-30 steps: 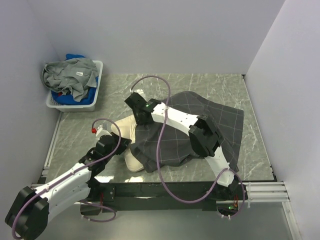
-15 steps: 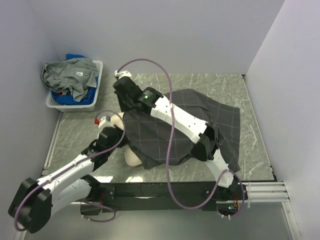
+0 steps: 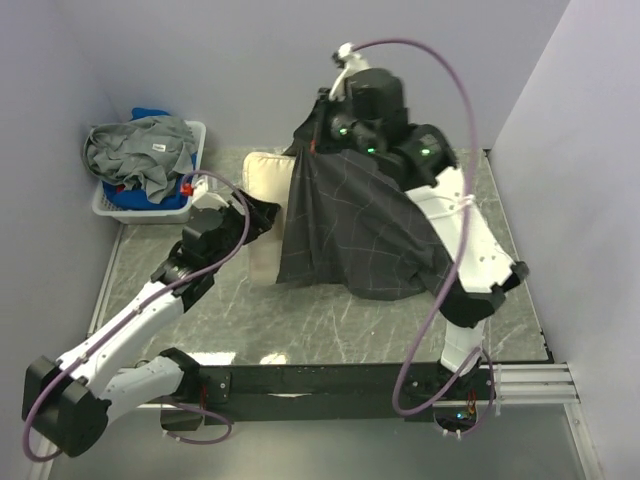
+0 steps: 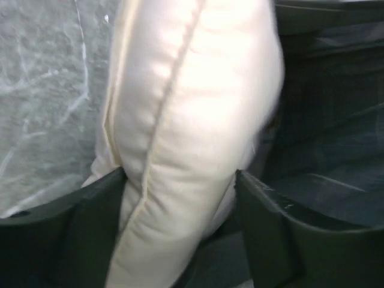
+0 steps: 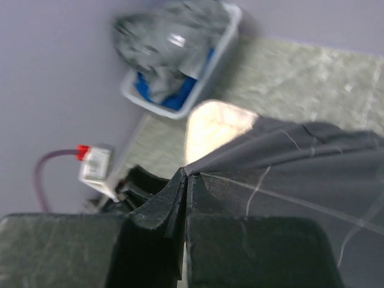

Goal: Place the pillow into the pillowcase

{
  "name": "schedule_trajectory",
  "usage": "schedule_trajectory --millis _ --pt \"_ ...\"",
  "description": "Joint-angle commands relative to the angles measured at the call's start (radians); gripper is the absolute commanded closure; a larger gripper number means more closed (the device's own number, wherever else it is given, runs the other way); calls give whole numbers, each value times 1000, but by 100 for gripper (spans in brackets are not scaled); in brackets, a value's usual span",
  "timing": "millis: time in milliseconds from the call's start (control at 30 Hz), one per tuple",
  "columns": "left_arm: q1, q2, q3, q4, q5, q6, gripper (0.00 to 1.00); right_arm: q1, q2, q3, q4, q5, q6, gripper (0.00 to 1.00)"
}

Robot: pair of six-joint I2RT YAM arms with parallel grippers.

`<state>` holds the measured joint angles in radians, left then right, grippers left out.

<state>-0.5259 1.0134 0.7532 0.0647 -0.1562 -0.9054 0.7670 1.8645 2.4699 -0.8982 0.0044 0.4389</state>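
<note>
The cream pillow stands tilted on the marble table, its right part inside the dark grid-patterned pillowcase. High at the back, my right gripper is shut on the pillowcase's edge, and the cloth hangs down from it like a tent. The right wrist view shows the jaws pressed together on the hem, with the pillow peeking out beyond. My left gripper is at the pillow's left side. Its fingers stand wide apart with the pillow bulging between them; pillowcase cloth lies to the right.
A white basket heaped with grey and blue clothes stands at the back left corner by the wall. Grey walls close in the table on the left, back and right. The basket also shows in the right wrist view.
My right arm has swung up and back, lifting the pillowcase over the pillow. My left gripper has moved farther from the base and opened wide; it was pinched on the pillow before.
</note>
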Motion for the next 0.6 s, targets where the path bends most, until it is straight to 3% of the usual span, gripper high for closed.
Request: schedule_trajectory --millis 0,100,167,267,367,500,567 --pt "0 -126 58 -40 -64 33 11 -15 -106 5 117 -268 57 100" --pt "6 -246 61 -141 -178 48 2 -29 -140 -22 133 -261 55 100" --pt "13 -310 64 -271 -321 4 1 -44 -143 -11 128 -302 61 100" --pt "52 -348 55 -370 -405 -71 1 -86 -157 4 133 -394 96 100" --pt "108 -348 -21 -290 -300 -58 7 -110 -191 -22 145 -452 112 100" --pt "178 -323 -142 -88 17 -63 19 -138 -218 -29 122 -484 116 100" --pt "191 -311 -172 38 110 -73 22 -161 -226 -35 107 -501 118 100"
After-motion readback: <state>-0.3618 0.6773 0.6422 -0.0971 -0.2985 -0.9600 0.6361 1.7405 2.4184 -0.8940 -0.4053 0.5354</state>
